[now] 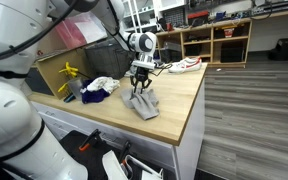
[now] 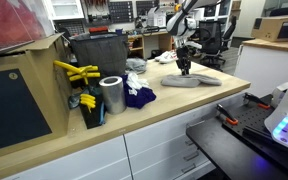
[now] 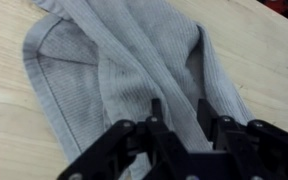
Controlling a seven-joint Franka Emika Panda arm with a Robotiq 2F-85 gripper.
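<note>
Wrist view, tool (image 3: 180,110) partly apart, fingertips (image 3: 156,115) down on the grey cloth (image 3: 104,60), a fold lying between them

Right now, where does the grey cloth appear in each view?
In an exterior view: the grey cloth lies at the centre.
In an exterior view: right of centre, slightly above the middle.
Wrist view: it fills the middle.
Shared landmark: the wooden countertop under it.
</note>
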